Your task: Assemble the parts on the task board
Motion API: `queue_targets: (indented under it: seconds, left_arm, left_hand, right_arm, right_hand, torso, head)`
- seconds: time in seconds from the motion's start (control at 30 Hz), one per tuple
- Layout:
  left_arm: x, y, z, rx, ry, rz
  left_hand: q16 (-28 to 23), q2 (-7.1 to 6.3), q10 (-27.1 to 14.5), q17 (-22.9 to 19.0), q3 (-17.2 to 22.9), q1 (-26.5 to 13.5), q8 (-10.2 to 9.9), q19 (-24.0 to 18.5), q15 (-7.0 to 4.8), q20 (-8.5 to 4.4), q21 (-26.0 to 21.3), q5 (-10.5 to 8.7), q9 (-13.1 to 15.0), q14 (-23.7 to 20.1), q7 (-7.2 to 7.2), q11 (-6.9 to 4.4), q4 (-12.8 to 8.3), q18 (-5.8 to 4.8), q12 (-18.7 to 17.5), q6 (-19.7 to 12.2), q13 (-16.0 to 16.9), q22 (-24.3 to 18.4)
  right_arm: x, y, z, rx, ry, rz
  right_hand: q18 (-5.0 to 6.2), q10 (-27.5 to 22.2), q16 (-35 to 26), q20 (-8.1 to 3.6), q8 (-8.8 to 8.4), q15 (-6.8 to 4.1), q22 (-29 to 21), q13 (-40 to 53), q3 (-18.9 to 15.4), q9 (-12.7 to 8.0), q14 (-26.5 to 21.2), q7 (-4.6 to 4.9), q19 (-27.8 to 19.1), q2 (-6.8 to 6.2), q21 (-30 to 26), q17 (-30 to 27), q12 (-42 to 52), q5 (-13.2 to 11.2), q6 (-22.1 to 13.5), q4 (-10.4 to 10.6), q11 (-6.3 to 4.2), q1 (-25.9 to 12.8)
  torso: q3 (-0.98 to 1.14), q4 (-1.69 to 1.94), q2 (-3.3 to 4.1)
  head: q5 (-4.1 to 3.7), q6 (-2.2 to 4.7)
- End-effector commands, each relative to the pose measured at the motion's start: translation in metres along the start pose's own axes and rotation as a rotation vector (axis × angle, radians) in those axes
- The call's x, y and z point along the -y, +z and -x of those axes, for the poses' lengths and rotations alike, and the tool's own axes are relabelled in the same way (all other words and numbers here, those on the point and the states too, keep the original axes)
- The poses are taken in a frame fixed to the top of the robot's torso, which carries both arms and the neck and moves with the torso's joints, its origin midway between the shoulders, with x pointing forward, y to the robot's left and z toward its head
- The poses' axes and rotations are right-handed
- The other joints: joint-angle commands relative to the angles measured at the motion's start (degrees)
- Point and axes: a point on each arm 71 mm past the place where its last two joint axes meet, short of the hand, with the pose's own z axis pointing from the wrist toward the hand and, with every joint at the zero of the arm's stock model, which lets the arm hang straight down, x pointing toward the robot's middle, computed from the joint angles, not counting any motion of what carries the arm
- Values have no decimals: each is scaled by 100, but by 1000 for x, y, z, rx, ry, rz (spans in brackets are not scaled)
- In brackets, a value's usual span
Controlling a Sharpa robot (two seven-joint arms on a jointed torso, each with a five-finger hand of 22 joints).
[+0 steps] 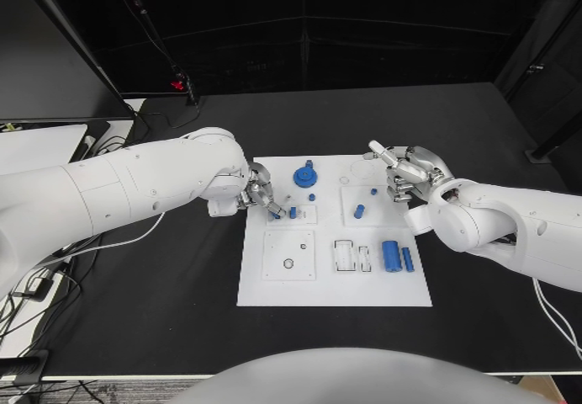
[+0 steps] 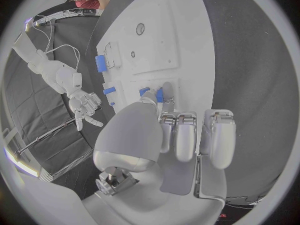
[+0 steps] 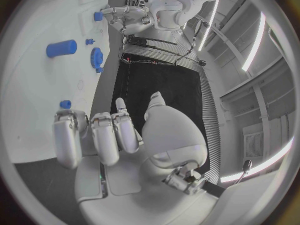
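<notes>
Left hand (image 1: pixel 258 196) pinches small blue part (image 1: pixel 293 212), seemingly upright, on task board (image 1: pixel 279 290).

One white task board (image 1: pixel 334 286) is seen on the desk (image 1: pixel 145 320). At least eight blue parts are counted on it: one gear (image 1: pixel 306 177), two small pegs (image 1: pixel 312 197), two parts at the left (image 1: pixel 293 213), one short cylinder (image 1: pixel 360 211), one thick cylinder (image 1: pixel 390 255) and one thin rod (image 1: pixel 408 258). Two robot hands are seen, the left (image 1: pixel 260 199) and the right (image 1: pixel 408 174).

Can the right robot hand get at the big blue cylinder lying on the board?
Probably yes: the right robot hand hovers open over the board, and the cylinder lies uncovered nearby.
</notes>
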Motion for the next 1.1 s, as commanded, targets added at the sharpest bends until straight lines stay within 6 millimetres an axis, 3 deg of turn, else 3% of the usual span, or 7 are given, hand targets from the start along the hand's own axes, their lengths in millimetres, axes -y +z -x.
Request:
queue_targets:
  seconds: [0.03,0.43,0.73,0.93,1.1]
  left_arm:
    - [-9,5,-8,-32,21,50]
    - [-7,5,-7,-30,21,48]
    - [-6,6,-9,-40,28,43]
    - [-5,6,-10,-48,34,51]
    - [-6,6,-10,-55,39,60]
  left_hand:
    - [5,722,637,1510,49,681,-35,598,-29,25,18,-21,-9,600,-35,-57,-3,-81,-15,4,877,1509]
    - [5,705,637,1510,89,645,-52,598,-23,30,18,-52,-14,600,-25,-49,2,-81,-15,-16,877,1509]
    - [5,637,637,1510,103,197,-112,598,14,63,18,-223,-48,600,15,-8,13,-81,-15,-69,877,1509]
    - [5,547,637,1510,-53,-260,-219,517,69,106,-44,-330,-121,600,104,74,4,-57,-15,-452,877,1477]
    - [5,492,637,1510,-134,-409,-185,489,101,132,-66,-388,-130,600,141,105,5,-49,-15,-599,877,1466]
  right_arm:
    - [-2,0,-1,-1,0,11]
    - [-2,0,-1,-2,0,11]
    - [-2,0,-1,-3,0,11]
    - [-2,0,-1,-2,0,11]
    - [-2,0,-1,-1,0,11]
  right_hand:
    - [46,-14,14,38,33,33,1279,833,-23,-8,596,392,36,27,-23,1506,-21,36,-23,2,2,4]
    - [46,-3,14,39,44,34,1278,842,-34,-8,596,393,33,39,-25,1506,-17,46,-27,0,3,-6]
    - [46,-3,14,39,44,34,1278,842,-34,-8,596,393,33,39,-25,1506,-17,46,-27,0,3,-6]
    - [46,-1,14,39,46,34,1278,844,-35,-8,596,393,33,41,-24,1506,-16,47,-28,0,3,-7]
    - [46,-1,14,39,46,34,1278,844,-35,-8,596,393,33,41,-24,1506,-16,47,-28,0,3,-7]
  torso:
    - [2,2,0]
    - [-2,-2,2]
    - [-1,-1,2]
    - [-1,0,3]
    - [-3,-5,2]
  head:
    - [9,-1]
    - [6,-4]
    - [5,-1]
    - [5,-3]
    - [4,-4]
